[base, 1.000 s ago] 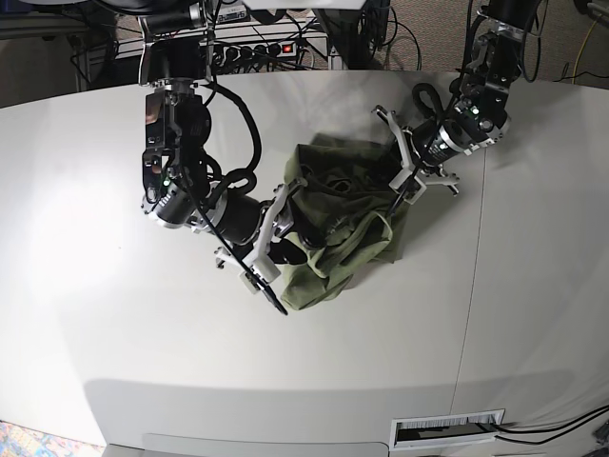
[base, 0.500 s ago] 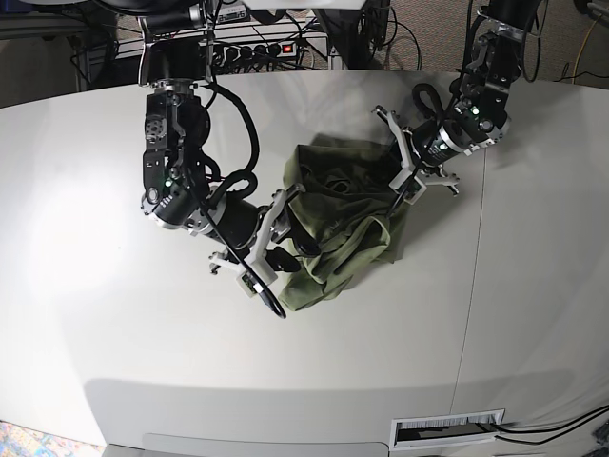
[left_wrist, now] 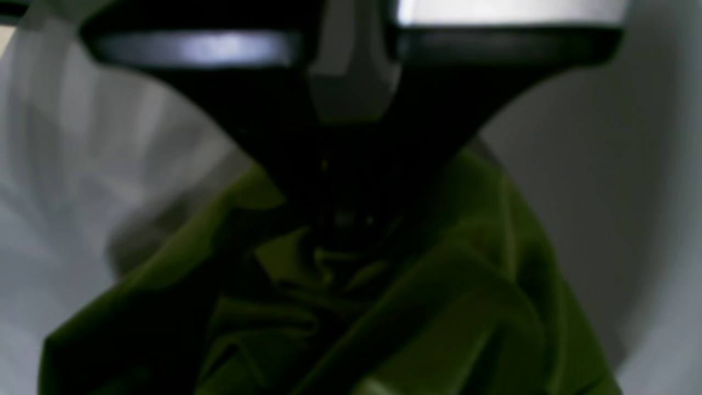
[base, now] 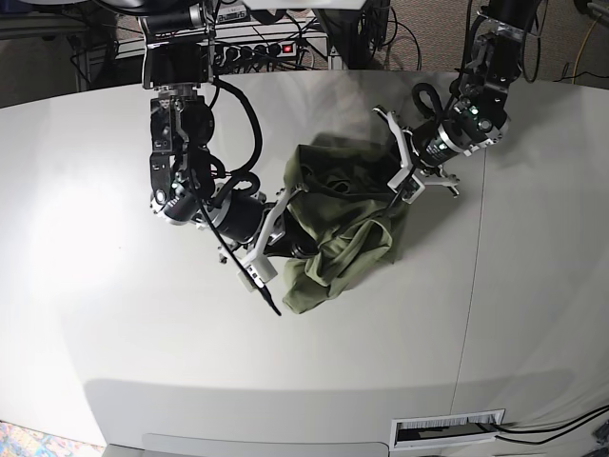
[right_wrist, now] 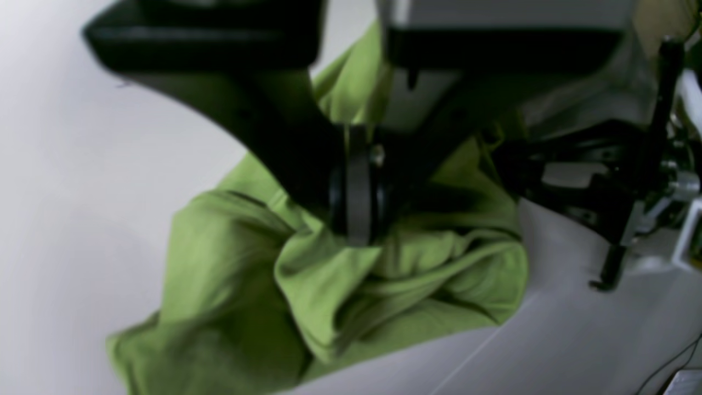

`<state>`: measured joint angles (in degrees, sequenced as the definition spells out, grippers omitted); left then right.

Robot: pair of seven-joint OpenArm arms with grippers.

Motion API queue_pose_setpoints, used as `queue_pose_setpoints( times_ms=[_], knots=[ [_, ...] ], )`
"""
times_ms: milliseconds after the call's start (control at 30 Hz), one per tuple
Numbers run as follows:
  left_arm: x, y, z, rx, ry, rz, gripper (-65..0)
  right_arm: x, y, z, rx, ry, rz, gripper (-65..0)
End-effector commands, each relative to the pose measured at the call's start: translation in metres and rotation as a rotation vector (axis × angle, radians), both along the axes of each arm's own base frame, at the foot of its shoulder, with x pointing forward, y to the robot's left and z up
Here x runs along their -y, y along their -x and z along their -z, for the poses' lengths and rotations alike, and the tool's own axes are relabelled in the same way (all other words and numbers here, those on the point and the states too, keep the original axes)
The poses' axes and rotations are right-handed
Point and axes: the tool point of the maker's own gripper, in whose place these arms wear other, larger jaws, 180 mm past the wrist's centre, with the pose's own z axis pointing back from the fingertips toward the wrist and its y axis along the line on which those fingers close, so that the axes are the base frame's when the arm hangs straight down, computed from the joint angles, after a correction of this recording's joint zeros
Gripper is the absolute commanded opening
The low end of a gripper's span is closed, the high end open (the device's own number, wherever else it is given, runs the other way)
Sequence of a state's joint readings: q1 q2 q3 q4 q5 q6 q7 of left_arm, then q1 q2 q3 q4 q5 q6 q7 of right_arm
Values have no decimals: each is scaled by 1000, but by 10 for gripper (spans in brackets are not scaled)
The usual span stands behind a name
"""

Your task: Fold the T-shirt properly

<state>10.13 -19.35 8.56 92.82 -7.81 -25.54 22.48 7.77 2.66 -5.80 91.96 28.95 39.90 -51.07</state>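
1. The T-shirt (base: 338,224) is lying bunched in a wrinkled olive heap near the middle of the pale counter (base: 114,333), with folds piled over one another.
2. The right pincer (base: 290,243) is pressing into the near-left edge of the T-shirt, its jaws closed together and pinching a fold of the green cloth; in the right wrist view the cloth (right_wrist: 329,274) is gathering right at the closed tips.
3. The left pincer (base: 404,186) is sitting at the far-right edge of the T-shirt, jaws drawn together on the fabric; the left wrist view is blurred, but dark green cloth (left_wrist: 411,307) is filling the space directly under the closed tips.
4. Both arms are reaching in toward the T-shirt from opposite sides, the garment lying between them.
5. A power strip (base: 252,49) and tangled cables are sitting beyond the far edge of the counter, well apart from the T-shirt.
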Motion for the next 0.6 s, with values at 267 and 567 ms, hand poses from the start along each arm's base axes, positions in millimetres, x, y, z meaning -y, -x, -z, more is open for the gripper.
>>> queue_pose_setpoints(
  times_ms=[267, 567],
  knots=[
    [-47, 6, 11, -53, -360, -19, -650, -14, -1, -32, 23, -147, -34, -650],
    [-38, -16, -36, 85, -320, -85, -650, -33, 10, -26, 2, -125, -101, -650]
  ],
)
